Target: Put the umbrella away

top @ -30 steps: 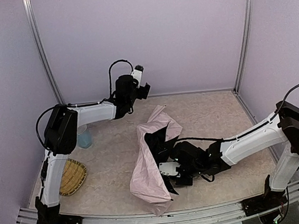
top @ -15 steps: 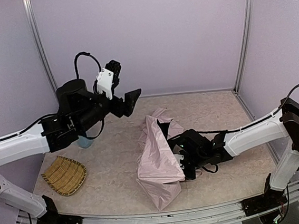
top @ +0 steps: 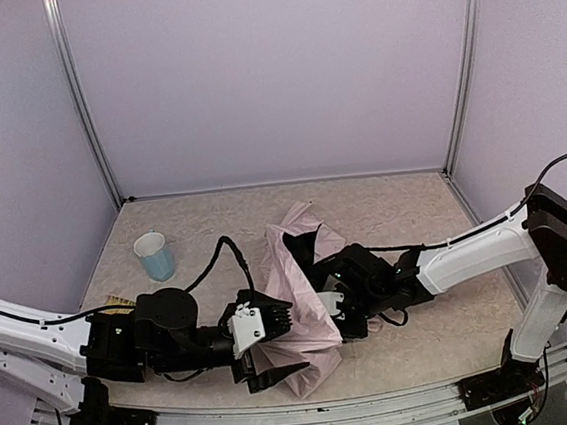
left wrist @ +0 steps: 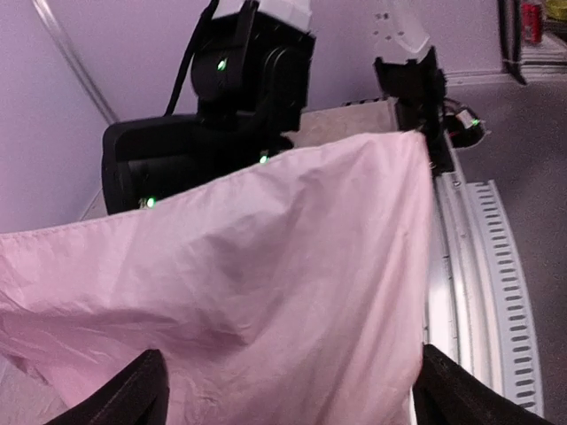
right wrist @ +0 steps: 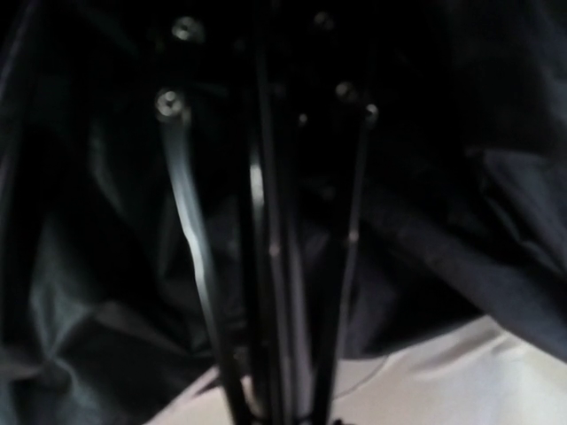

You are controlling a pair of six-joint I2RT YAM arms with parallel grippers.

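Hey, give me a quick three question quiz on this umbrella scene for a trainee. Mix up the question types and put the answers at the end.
1. True or false: the left gripper is shut tight and well away from the umbrella.
2. Where is the right gripper? A. In among the umbrella's black underside and ribs. B. Over the cup. C. Raised high in the air.
3. Fill in: in the top view, the pale blue cup stands to the ____ of the umbrella.

Key: 1 false, its jaws stand open right at the pink canopy; 2 A; 3 left.
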